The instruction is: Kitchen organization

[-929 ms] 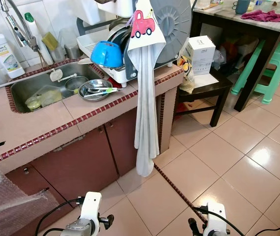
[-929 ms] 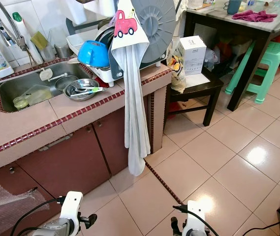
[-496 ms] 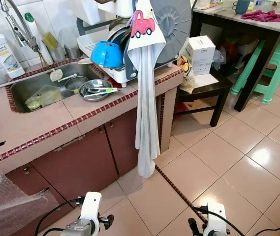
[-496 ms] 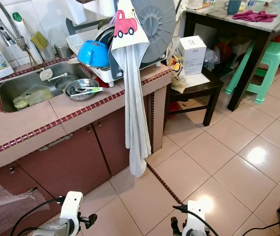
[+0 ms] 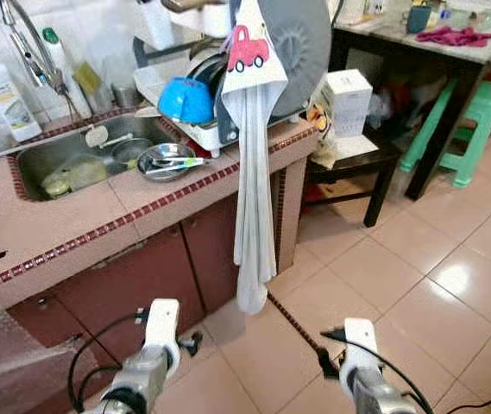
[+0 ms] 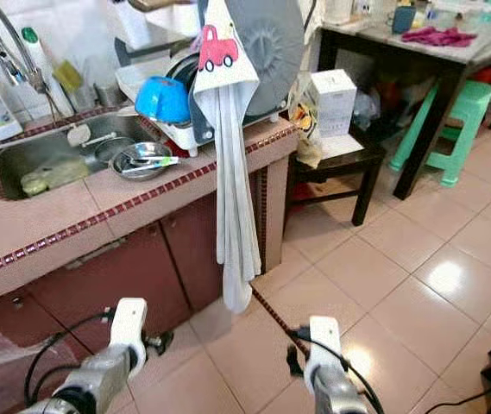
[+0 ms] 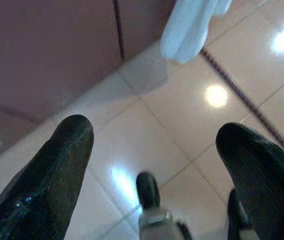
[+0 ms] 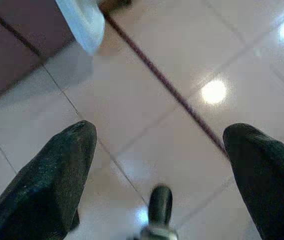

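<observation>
Left gripper (image 7: 154, 150), right gripper (image 8: 159, 160) hanging wide open, empty, below long white hanging towel (image 5: 254, 172); advancing risks snagging it

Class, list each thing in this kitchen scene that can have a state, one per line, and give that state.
Left end effector: open, empty, over the floor.
Right end effector: open, empty, over the floor.
Dark red cabinet doors: shut.
Long white towel with red car print: hanging down the counter end.
Blue plastic bowl: upturned on the rack.
Round steel bowl: upright, holding utensils.

No lettering is legible (the bottle (image 5: 2, 95) label blurs).
</observation>
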Robot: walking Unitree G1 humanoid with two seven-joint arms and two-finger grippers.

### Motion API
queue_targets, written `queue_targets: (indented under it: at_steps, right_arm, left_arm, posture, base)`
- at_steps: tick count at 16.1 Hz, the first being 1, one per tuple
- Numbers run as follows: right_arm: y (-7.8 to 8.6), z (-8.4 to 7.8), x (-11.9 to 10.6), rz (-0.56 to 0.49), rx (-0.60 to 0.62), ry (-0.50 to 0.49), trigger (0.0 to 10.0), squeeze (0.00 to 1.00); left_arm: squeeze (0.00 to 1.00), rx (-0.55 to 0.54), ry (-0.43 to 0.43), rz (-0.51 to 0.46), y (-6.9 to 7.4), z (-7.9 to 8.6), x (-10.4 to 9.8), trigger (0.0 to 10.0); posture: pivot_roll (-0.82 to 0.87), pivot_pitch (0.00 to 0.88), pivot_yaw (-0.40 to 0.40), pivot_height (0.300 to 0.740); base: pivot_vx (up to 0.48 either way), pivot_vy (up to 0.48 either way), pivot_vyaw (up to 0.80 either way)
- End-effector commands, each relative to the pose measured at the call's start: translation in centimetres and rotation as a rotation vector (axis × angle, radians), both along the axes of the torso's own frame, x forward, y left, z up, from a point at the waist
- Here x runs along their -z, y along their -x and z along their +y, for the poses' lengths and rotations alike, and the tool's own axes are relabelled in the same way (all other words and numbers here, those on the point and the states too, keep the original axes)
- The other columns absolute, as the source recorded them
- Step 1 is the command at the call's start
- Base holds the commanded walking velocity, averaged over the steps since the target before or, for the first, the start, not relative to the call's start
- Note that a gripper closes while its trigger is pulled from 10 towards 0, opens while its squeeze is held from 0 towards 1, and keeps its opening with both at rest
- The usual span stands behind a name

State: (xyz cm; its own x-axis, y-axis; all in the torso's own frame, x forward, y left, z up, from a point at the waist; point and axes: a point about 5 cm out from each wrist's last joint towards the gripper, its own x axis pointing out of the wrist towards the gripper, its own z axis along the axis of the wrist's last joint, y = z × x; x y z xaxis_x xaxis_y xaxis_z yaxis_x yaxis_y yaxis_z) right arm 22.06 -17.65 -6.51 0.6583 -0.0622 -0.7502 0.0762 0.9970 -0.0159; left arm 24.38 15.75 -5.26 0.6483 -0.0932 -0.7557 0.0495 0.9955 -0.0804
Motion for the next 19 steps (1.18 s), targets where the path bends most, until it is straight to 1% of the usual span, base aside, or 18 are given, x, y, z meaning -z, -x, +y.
queue_targets:
  at_steps: [1, 3, 4, 6, 8, 9, 13, 15, 16, 17, 19]
  right_arm:
    - [0.7, 0.1, 0.5, 0.031, 0.002, -0.002, 10.0, 0.0]
    - [0.8, 0.1, 0.5, 0.034, 0.01, -0.006, 10.0, 0.0]
    - [1.0, 0.0, 0.6, 0.043, 0.017, -0.004, 10.0, 0.0]
    - [1.2, -0.2, 0.7, 0.053, 0.02, 0.021, 10.0, 0.0]
    - [1.5, -0.4, 0.9, 0.054, 0.016, 0.025, 10.0, 0.0]
    - [1.6, -0.5, 0.9, 0.056, 0.015, 0.028, 10.0, 0.0]
    - [1.9, -1.0, 1.0, 0.074, -0.029, 0.072, 10.0, 0.0]
    - [1.9, -1.2, 1.0, 0.078, -0.07, 0.092, 10.0, 0.0]
    - [1.7, -1.2, 0.8, 0.07, -0.126, 0.118, 10.0, 0.0]
    - [1.6, -1.1, 0.8, 0.07, -0.15, 0.135, 10.0, 0.0]
    - [1.5, -0.7, 0.8, 0.072, -0.158, 0.134, 10.0, 0.0]
  left_arm:
    - [0.0, -0.009, -0.013, 0.027, 0.5, 0.5, 0.3, 10.0]
    - [0.0, -0.002, -0.015, 0.028, 0.4, 0.5, 0.3, 10.0]
    - [0.0, 0.019, -0.029, 0.032, 0.5, 0.5, 0.4, 10.0]
    - [0.0, 0.022, -0.046, 0.035, 0.6, 0.7, 0.4, 10.0]
    - [0.0, 0.02, -0.064, 0.054, 1.2, 1.2, 0.8, 10.0]
    - [0.0, 0.021, -0.066, 0.058, 1.3, 1.3, 0.9, 10.0]
    - [0.0, 0.0, -0.056, 0.071, 1.8, 1.2, 1.1, 10.0]
    - [0.0, -0.008, -0.051, 0.075, 2.0, 1.1, 1.3, 10.0]
    - [0.0, -0.019, -0.048, 0.076, 2.1, 1.2, 1.3, 10.0]
    - [0.0, -0.021, -0.048, 0.076, 2.2, 1.3, 1.4, 10.0]
    - [0.0, -0.026, -0.049, 0.076, 2.2, 1.5, 1.4, 10.0]
  posture:
    - [-0.04, 0.0, 0.08, 0.74]
    - [-0.05, 0.0, 0.087, 0.74]
    - [-0.06, 0.0, 0.091, 0.74]
    - [-0.07, 0.0, 0.096, 0.74]
    - [-0.07, 0.0, 0.096, 0.74]
    - [-0.07, 0.0, 0.091, 0.74]
    - [-0.06, 0.0, 0.056, 0.74]
    - [-0.05, 0.0, 0.044, 0.74]
    - [-0.04, 0.0, 0.038, 0.74]
    - [-0.04, 0.0, 0.038, 0.74]
    - [-0.04, 0.0, 0.044, 0.74]
  base:
    - [0.0, 0.0, 0.0]
    - [0.0, 0.0, 0.0]
    - [0.0, 0.0, 0.0]
    - [0.0, 0.0, 0.0]
    - [0.0, 0.0, 0.0]
    - [0.0, 0.0, 0.0]
    - [0.0, 0.0, 0.0]
    - [0.0, 0.0, 0.0]
    - [0.0, 0.0, 0.0]
    - [0.0, 0.0, 0.8]
    - [0.0, 0.0, 0.8]
